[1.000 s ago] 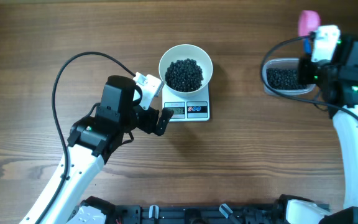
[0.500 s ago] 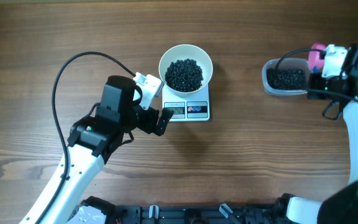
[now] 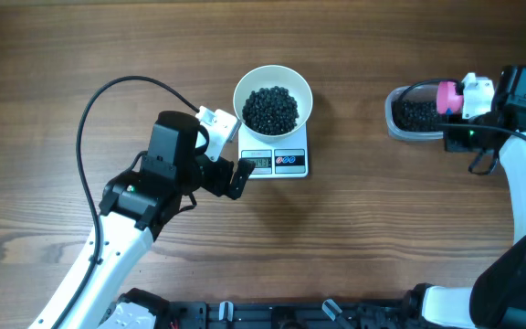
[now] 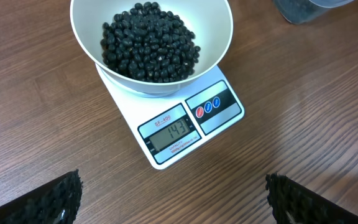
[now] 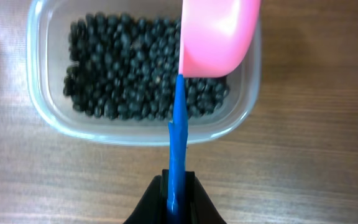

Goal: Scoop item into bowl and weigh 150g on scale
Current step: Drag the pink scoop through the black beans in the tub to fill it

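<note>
Meanwhile, the beans (image 4: pixel 149 42) that count sit heaped in the white bowl (image 4: pixel 219 25). The bowl stands on the scale (image 4: pixel 225 115), straight ahead of the left fingers (image 4: pixel 55 199) and centred between them. The display (image 4: pixel 173 132), on the edge nearest those fingers, reads 143, so we judge the load a little short of the target. The left fingers are spread wide, hold nothing and stay clear of the scale. Neither they nor the heap in the bowl have shifted over the last second.

What has changed is on the other side. The right fingers (image 5: pixel 151 211) are clamped on the blue handle (image 5: pixel 178 137) of a pink scoop (image 5: pixel 219 34). A second ago the scoop was lifted beyond the clear tub (image 5: pixel 48 118); now it hangs over the tub's right part, just ahead of the fingers. More beans lie in the tub below it. We cannot tell whether the scoop touches them or carries any.

We read this as the return for one more helping, and a small one, since a full scoop would likely overshoot. The tub rests on the desk (image 5: pixel 303 155) well apart from the scale, so the carry must cross open desk without spilling.
</note>
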Action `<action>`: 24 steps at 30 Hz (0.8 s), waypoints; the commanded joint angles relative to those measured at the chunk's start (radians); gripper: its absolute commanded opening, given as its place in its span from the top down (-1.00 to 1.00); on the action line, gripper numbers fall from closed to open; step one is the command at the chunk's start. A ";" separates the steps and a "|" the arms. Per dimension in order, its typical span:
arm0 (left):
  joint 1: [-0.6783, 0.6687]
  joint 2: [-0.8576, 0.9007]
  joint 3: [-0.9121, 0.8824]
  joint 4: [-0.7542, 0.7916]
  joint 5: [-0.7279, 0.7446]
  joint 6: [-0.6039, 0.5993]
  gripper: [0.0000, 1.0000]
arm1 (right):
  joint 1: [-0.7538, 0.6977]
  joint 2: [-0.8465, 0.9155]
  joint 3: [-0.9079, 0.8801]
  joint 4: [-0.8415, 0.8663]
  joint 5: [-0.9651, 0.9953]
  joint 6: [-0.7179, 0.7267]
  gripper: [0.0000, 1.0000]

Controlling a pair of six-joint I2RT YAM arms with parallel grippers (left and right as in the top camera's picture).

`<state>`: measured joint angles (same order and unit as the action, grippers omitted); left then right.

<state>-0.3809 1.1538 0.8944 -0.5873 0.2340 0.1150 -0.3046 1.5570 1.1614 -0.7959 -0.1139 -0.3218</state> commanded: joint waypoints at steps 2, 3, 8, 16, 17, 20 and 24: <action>-0.003 0.008 -0.005 0.000 0.008 0.011 -1.00 | 0.011 0.024 0.007 -0.038 -0.050 -0.124 0.91; -0.003 0.008 -0.005 0.000 0.009 0.011 -1.00 | 0.018 0.024 0.007 -0.046 -0.043 -0.131 0.91; -0.003 0.008 -0.005 0.000 0.009 0.011 -1.00 | 0.044 0.024 0.007 -0.050 0.011 -0.131 0.91; -0.003 0.008 -0.005 0.000 0.008 0.011 -1.00 | 0.050 0.024 0.005 -0.053 0.087 -0.131 0.91; -0.003 0.008 -0.005 0.000 0.008 0.011 -1.00 | 0.050 0.024 0.005 -0.053 0.101 -0.131 0.91; -0.003 0.008 -0.005 0.000 0.008 0.011 -1.00 | 0.049 0.024 0.001 -0.051 0.119 -0.131 0.91; -0.003 0.008 -0.005 0.000 0.009 0.011 -1.00 | 0.050 0.024 -0.018 -0.046 0.118 -0.126 0.91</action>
<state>-0.3809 1.1538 0.8944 -0.5873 0.2340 0.1150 -0.2577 1.5681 1.1610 -0.8482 -0.0235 -0.4404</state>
